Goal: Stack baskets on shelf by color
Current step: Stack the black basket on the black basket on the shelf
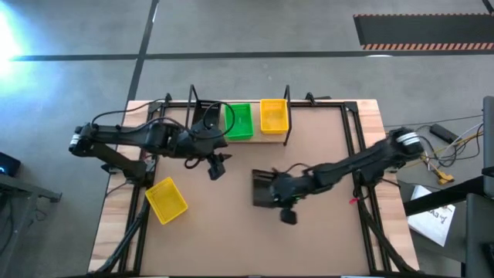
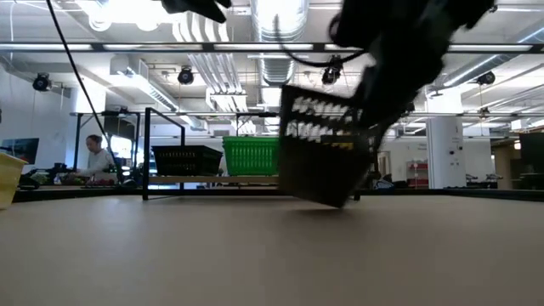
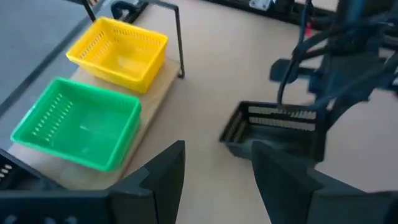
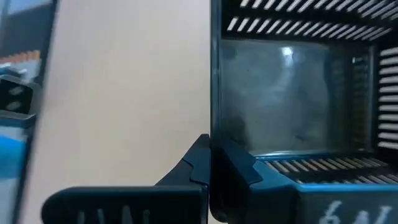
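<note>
Nearest, at the tan worktop [image 1: 231, 232] front left: a lone yellow basket [image 1: 166, 199], perforated plastic, set askew. Mid-worktop, right gripper [image 1: 272, 188] clamped on the rim of a slatted black basket [image 2: 327, 144], tilted, one corner down. Farther back, left gripper [image 3: 214, 174] open and empty near the light-wood shelf [image 3: 158, 102], carrying black [image 2: 186, 159], green [image 1: 238, 122] and yellow [image 1: 273, 116] baskets side by side.

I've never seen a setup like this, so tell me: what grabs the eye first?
The right tool grips a black basket by its wall, tilted just above mid-table. Behind it, green and yellow baskets sit side by side on the shelf, where the left tool hovers open.
</note>
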